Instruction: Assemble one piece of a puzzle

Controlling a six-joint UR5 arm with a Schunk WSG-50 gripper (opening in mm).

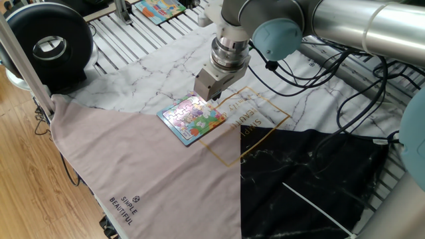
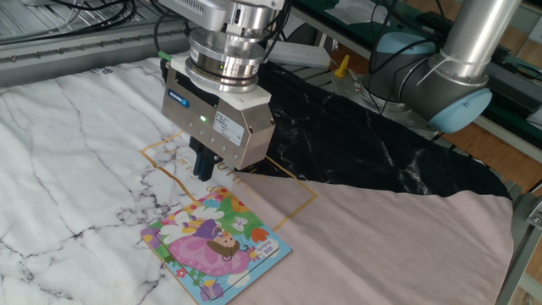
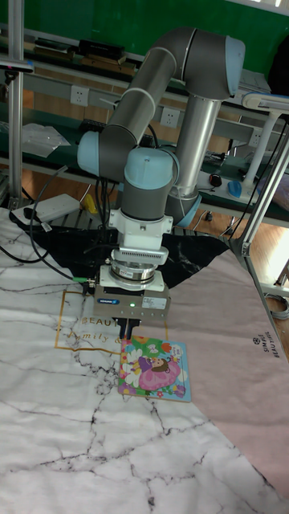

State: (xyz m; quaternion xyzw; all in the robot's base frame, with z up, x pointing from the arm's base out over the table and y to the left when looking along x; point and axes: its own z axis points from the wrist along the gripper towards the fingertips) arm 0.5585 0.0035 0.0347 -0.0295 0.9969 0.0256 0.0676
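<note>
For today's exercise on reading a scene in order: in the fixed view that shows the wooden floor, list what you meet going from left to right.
Black round device → puzzle → gold square print on the cloth → black marbled cloth.

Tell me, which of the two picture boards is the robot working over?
The blue-rimmed pink-and-green puzzle on the cloth, right beneath the gripper. The orange-yellow board lies far off on the slats.

Wooden floor beside the table, green wall behind shelves
</note>
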